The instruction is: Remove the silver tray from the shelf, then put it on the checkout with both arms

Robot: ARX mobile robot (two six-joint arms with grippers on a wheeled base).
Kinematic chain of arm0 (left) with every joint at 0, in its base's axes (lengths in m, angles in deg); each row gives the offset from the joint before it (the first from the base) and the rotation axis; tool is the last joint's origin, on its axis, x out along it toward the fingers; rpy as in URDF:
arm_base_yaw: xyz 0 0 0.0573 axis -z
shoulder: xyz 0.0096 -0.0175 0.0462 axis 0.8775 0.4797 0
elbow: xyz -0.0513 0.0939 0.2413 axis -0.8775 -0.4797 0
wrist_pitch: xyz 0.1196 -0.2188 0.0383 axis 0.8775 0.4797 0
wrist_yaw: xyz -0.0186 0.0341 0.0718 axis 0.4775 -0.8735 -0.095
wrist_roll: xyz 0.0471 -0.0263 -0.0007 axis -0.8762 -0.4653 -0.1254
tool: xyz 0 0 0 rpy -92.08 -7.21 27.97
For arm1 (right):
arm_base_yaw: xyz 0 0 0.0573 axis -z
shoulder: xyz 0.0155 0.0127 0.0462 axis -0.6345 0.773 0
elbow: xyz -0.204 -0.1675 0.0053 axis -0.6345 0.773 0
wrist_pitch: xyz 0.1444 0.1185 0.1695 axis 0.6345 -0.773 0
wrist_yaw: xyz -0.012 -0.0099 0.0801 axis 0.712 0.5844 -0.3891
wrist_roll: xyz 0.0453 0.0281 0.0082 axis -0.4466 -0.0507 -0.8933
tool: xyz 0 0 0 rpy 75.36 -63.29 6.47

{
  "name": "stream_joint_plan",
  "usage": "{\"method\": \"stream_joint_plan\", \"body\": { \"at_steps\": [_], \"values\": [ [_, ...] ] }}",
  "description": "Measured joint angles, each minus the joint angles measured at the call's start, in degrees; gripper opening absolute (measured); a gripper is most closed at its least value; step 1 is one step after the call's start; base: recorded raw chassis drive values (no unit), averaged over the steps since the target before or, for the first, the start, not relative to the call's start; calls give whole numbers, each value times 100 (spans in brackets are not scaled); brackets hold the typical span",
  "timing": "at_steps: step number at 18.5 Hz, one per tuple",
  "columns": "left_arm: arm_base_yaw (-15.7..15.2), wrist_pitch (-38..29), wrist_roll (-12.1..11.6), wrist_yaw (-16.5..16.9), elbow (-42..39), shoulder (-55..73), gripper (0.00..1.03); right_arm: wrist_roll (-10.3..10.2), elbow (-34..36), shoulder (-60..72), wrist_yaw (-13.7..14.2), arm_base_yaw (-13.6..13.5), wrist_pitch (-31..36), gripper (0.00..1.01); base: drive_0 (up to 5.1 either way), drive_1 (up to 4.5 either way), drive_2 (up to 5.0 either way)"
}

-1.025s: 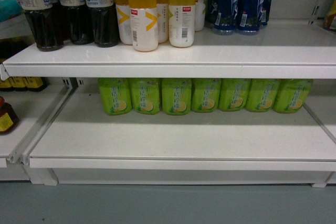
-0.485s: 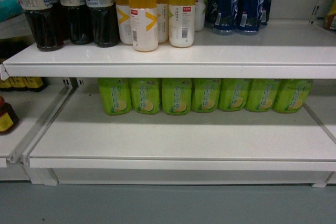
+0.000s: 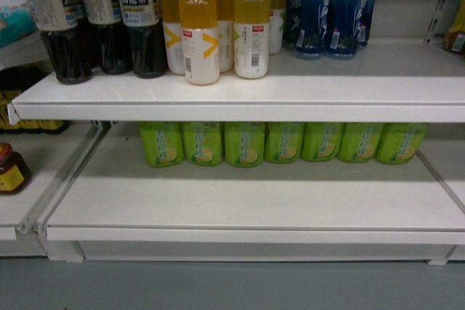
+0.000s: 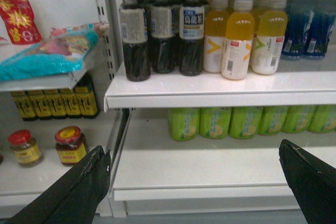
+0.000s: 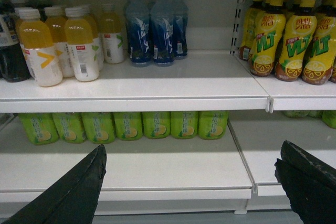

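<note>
No silver tray shows in any view, and the checkout is out of view too. White shelf boards [image 3: 349, 81] fill the head view, an upper one with bottles and a lower one [image 3: 254, 197] with bare front space. My left gripper [image 4: 194, 153] is open wide, its black fingers [image 4: 89, 182] at the frame's lower corners, facing the lower shelf [image 4: 210, 166] from a distance. My right gripper [image 5: 191, 150] is also open wide and holds nothing, in front of the lower shelf [image 5: 157, 166]. Neither gripper appears in the head view.
Dark tea bottles [image 3: 102, 19], orange juice bottles [image 3: 218, 27] and blue bottles [image 3: 327, 12] stand on the upper shelf. Green bottles [image 3: 283, 143] line the back of the lower one. Jars [image 4: 71, 145] sit on the left bay, yellow-capped bottles [image 5: 294, 40] on the right bay. Grey floor [image 3: 232, 284] lies below.
The head view has shifted: shelves and bottles sit lower in the frame, and the bottle caps now show. Nothing on the shelves has moved.
</note>
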Motion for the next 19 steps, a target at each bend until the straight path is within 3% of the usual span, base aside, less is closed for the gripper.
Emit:
{"method": "stream_joint_plan", "body": {
  "at_steps": [19],
  "values": [
    [0, -20, 0, -9, 0, 0, 98, 11, 0, 0, -13, 0, 22, 98, 0, 0, 0]
  ]
}}
